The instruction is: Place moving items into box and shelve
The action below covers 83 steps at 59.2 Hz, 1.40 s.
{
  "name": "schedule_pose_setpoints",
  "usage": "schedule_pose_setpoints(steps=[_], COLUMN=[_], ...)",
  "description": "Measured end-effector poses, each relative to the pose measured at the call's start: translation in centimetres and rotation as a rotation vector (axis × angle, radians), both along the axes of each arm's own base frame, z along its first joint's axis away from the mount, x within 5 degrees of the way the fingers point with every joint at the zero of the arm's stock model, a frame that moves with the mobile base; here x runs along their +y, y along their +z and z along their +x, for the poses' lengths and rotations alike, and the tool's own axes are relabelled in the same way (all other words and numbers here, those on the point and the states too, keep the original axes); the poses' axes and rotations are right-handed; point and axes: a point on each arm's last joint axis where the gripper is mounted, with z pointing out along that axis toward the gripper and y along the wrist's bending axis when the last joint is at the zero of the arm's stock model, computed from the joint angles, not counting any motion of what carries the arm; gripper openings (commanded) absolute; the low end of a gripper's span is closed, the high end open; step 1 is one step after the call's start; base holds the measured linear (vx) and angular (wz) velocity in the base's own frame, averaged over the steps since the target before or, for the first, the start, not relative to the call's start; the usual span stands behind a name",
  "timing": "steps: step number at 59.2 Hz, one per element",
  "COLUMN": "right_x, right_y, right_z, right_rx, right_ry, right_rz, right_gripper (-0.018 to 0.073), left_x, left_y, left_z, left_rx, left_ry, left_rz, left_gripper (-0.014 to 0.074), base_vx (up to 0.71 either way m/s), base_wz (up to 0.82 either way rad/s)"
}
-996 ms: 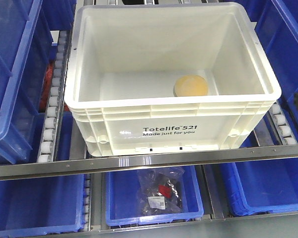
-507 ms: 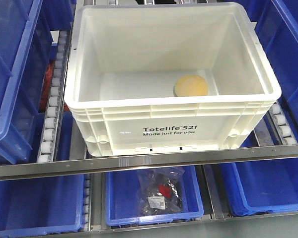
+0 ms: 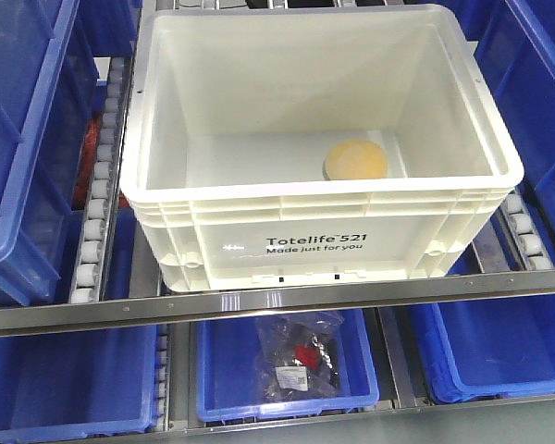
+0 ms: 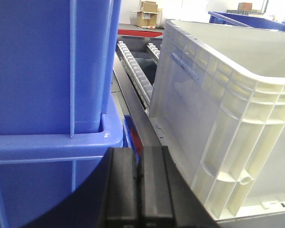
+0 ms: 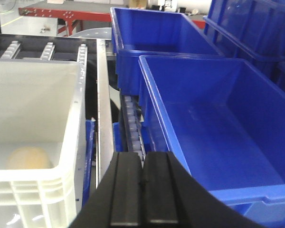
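White plastic tote (image 3: 319, 242) sits on the shelf rollers (image 3: 95, 217) between blue bins (image 3: 23, 139). We find one pale yellow-tan lump (image 3: 355, 160) on its floor, right of centre; it looks bun-like. Left gripper (image 4: 138, 187) and right gripper (image 5: 142, 192) both show jaws pressed together, holding nothing.

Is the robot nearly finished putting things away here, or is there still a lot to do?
One pale yellow-tan bun-like lump already lies inside the large white plastic tote, which sits on the roller shelf between blue plastic bins. Nothing is in hand: the left gripper and right gripper are both shut and empty, beside the tote. Whether more lumps remain cannot be seen.
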Motion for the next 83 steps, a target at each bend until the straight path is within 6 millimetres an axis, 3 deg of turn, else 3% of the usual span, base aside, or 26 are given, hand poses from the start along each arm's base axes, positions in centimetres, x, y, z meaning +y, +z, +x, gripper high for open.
schedule_pose_setpoints(steps=[21, 38, 83], right_x=[0.2, 0.1, 0.1], right_y=[-7.6, -14.7, -14.6], right_z=[-1.5, -0.8, -0.7], right_rx=[-0.157, -0.101, -0.138], right_ry=[-0.031, -0.046, -0.040], right_rz=[0.164, 0.207, 0.206], right_gripper=[-0.0006, -0.0006, -0.0006], left_x=[0.0, 0.0, 0.0], left_y=[0.0, 0.0, 0.0], left_z=[0.0, 0.0, 0.0], left_rx=[0.000, 0.000, 0.000], left_ry=[0.000, 0.000, 0.000], left_rz=[0.000, 0.000, 0.000], left_gripper=[-0.0007, -0.0007, -0.0007], base_vx=[0.00, 0.00, 0.00], base_wz=[0.00, 0.00, 0.00])
